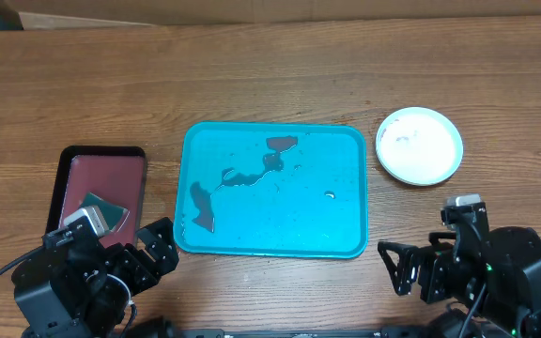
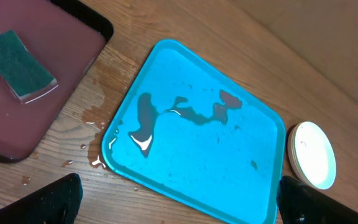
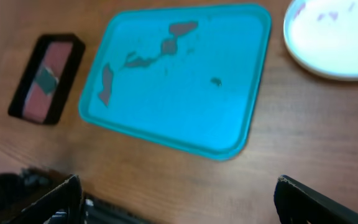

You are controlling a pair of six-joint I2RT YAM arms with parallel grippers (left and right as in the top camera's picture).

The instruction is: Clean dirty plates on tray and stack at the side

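The teal-blue tray (image 1: 289,211) lies mid-table with no plates on it, only dark wet smears and puddles. It also shows in the left wrist view (image 2: 229,174) and the right wrist view (image 3: 191,106). The plates (image 1: 419,145) sit as one round pile on the table to the tray's right. The white one is on top with small reddish marks (image 3: 334,37). Rims beneath it show faintly in the left wrist view (image 2: 312,154). My left gripper (image 1: 158,249) is open and empty by the tray's front left corner. My right gripper (image 1: 404,268) is open and empty near the front right corner.
A dark red black-rimmed tray (image 1: 111,174) at the left holds a green sponge (image 1: 104,211), which also shows in the left wrist view (image 2: 18,68). Water drops lie on the wood between the two trays (image 2: 95,155). A cardboard edge runs along the table's back.
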